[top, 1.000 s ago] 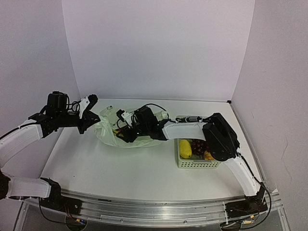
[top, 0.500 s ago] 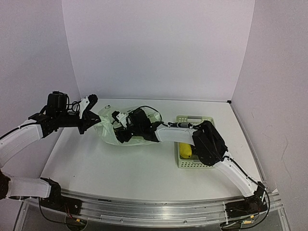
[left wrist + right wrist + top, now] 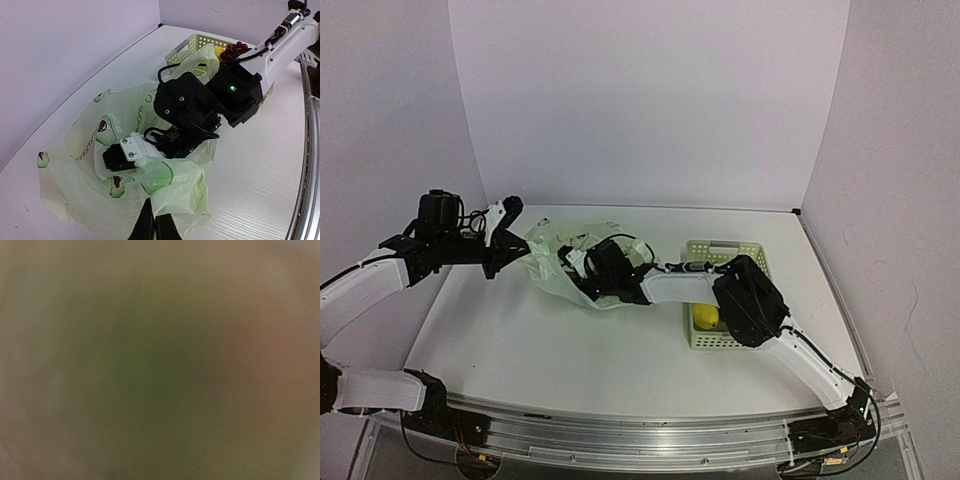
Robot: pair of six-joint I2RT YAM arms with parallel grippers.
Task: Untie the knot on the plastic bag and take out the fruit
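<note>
The pale green plastic bag lies open at the table's left back; no knot shows. My left gripper is shut on the bag's rim and holds a fold of it up, which shows in the left wrist view. My right gripper is reached deep inside the bag; its black fingers show through the plastic, and their state is unclear. The right wrist view is a brown-green blur. Any fruit inside the bag is hidden.
The pale lattice basket stands right of the bag with a yellow fruit in it. The left wrist view shows the basket holding dark grapes and a yellow fruit. The right arm's forearm crosses above the basket.
My right gripper has pushed lower and deeper into the bag, and its arm now covers more of the basket. My left gripper has held still on the bag's rim.
</note>
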